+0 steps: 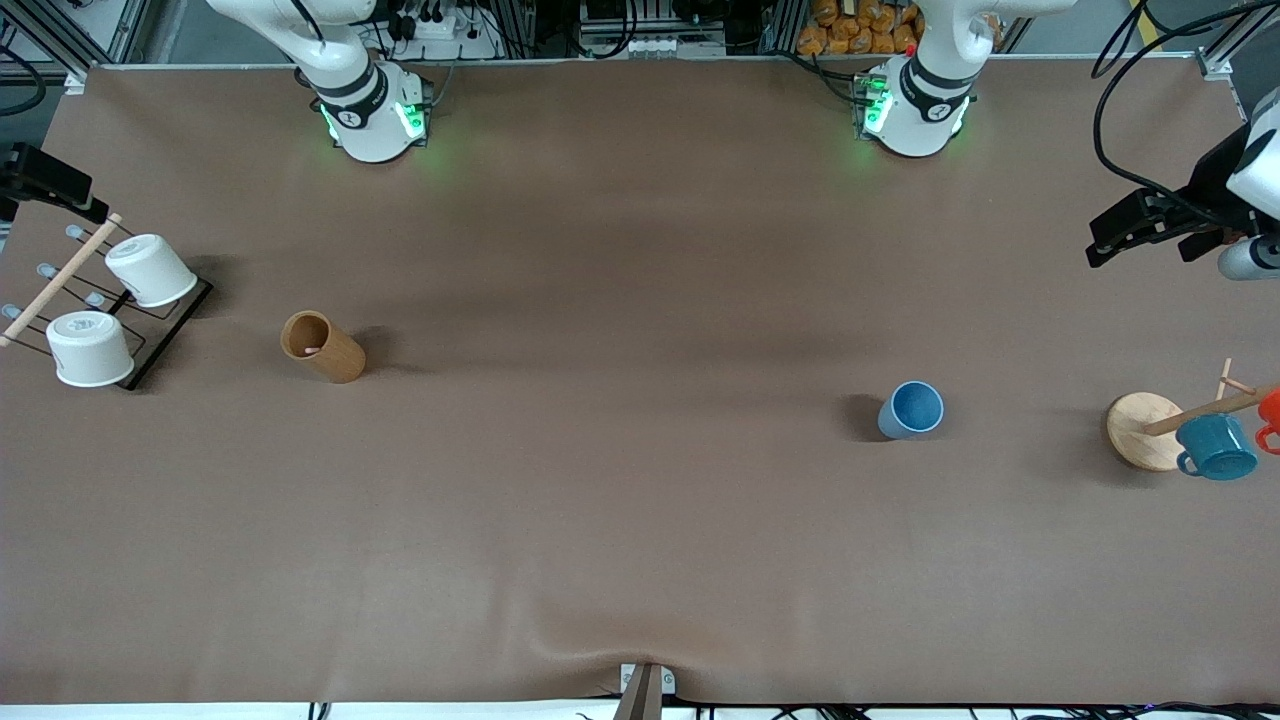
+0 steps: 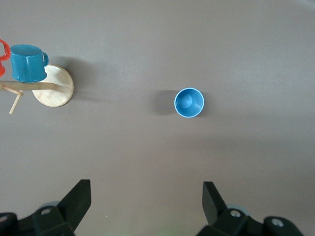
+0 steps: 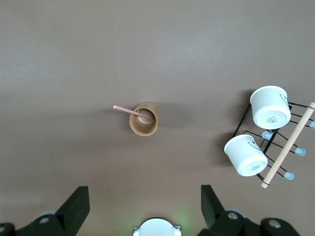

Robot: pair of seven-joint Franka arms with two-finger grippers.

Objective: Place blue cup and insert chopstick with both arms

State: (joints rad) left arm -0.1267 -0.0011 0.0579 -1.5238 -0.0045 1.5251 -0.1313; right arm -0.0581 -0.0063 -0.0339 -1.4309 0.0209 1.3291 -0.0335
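The left gripper (image 2: 146,201) hangs wide open, high above the table. The blue cup (image 1: 912,410) stands in the front view's lower half, toward the left arm's end. The right gripper (image 3: 144,201), wide open too, hangs high above the chopstick (image 3: 129,111), which leans in the wooden holder (image 3: 143,119). The stick is very thin, so the fingers may miss it or knock the holder over.

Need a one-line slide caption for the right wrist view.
Open right gripper high over a wooden cylinder holding the pink chopstick, white cups racked nearby.
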